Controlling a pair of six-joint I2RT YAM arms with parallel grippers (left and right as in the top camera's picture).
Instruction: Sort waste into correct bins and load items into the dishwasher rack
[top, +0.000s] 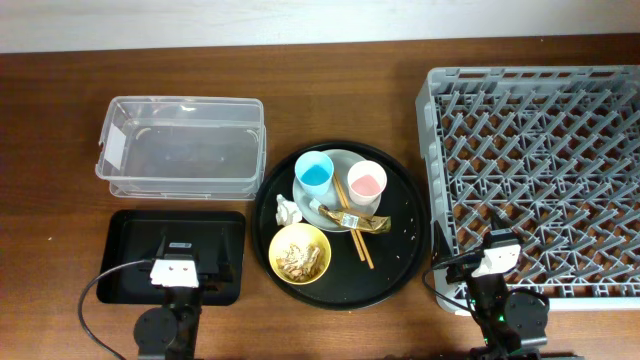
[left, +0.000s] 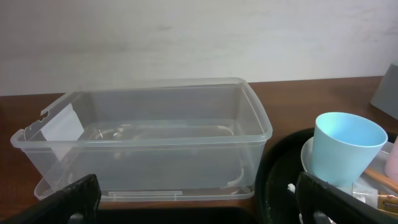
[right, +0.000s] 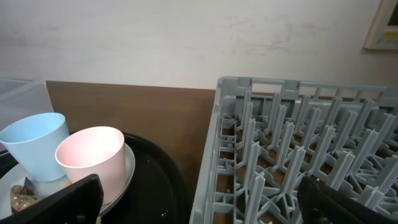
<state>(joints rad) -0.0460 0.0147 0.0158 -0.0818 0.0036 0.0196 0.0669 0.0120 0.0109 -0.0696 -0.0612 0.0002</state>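
Ahead of the left end effector (left: 199, 208), clear tub (left: 143, 137), blue cup (left: 345, 146) rightward

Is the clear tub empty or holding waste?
Empty: the clear tub shows only its bare bottom, both overhead and from the left wrist.

Tub (left: 143, 165) is showing clear glossy plastic; rack (top: 530, 76) is looking matt grey plastic; table (top: 60, 120) is showing smooth wood.
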